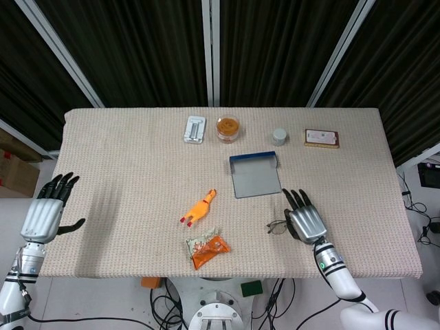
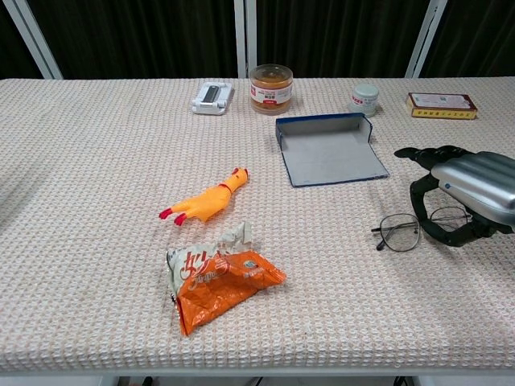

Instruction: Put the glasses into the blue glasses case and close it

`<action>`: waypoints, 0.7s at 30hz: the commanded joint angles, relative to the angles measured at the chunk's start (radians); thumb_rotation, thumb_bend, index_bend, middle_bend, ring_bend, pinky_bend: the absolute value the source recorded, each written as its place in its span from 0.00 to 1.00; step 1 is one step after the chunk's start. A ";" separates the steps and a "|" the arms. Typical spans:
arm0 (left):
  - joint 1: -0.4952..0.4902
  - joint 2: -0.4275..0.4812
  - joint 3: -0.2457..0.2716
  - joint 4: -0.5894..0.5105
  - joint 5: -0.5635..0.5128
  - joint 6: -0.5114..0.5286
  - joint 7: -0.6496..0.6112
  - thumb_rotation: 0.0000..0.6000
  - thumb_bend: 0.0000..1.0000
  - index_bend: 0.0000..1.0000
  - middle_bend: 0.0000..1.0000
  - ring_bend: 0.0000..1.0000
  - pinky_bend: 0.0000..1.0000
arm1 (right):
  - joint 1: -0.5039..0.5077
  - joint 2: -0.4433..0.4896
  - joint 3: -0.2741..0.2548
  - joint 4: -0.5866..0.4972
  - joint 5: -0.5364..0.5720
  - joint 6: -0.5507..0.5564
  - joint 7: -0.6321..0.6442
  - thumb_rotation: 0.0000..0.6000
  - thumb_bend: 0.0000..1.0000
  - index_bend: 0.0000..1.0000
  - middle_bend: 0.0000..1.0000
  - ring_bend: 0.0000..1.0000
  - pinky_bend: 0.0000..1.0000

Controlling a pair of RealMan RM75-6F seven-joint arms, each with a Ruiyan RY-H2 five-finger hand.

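Observation:
The thin-rimmed glasses (image 1: pixel 277 225) (image 2: pixel 398 232) lie on the table near its front right. My right hand (image 1: pixel 306 220) (image 2: pixel 475 189) grips them at their right lens, fingers stretched forward and thumb curved down beside the frame; the left lens is in plain sight. The blue glasses case (image 1: pixel 256 178) (image 2: pixel 330 153) lies open and flat just behind the glasses, grey lining up, nothing in it. My left hand (image 1: pixel 45 210) hangs off the table's left edge with fingers spread, holding nothing; only the head view shows it.
A yellow rubber chicken (image 1: pixel 200 207) (image 2: pixel 205 203) and an orange snack packet (image 1: pixel 206 249) (image 2: pixel 221 277) lie mid-table. Along the back edge stand a silver clip-like object (image 1: pixel 195 128), an orange-filled jar (image 1: pixel 227 128), a small white pot (image 1: pixel 279 135) and a flat box (image 1: pixel 322 138).

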 commanded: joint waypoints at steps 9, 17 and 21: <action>0.006 0.005 -0.004 0.009 -0.008 0.006 -0.015 0.97 0.13 0.08 0.04 0.00 0.13 | 0.079 0.004 0.095 -0.013 0.013 -0.033 -0.009 1.00 0.52 0.82 0.00 0.00 0.00; 0.011 0.003 -0.002 0.026 -0.018 -0.003 -0.035 0.98 0.13 0.08 0.04 0.00 0.13 | 0.208 -0.068 0.210 0.047 0.130 -0.141 -0.057 1.00 0.52 0.84 0.00 0.00 0.00; 0.013 0.001 -0.002 0.035 -0.022 -0.004 -0.046 0.97 0.13 0.08 0.04 0.00 0.13 | 0.267 -0.143 0.259 0.130 0.219 -0.166 -0.095 1.00 0.52 0.85 0.00 0.00 0.00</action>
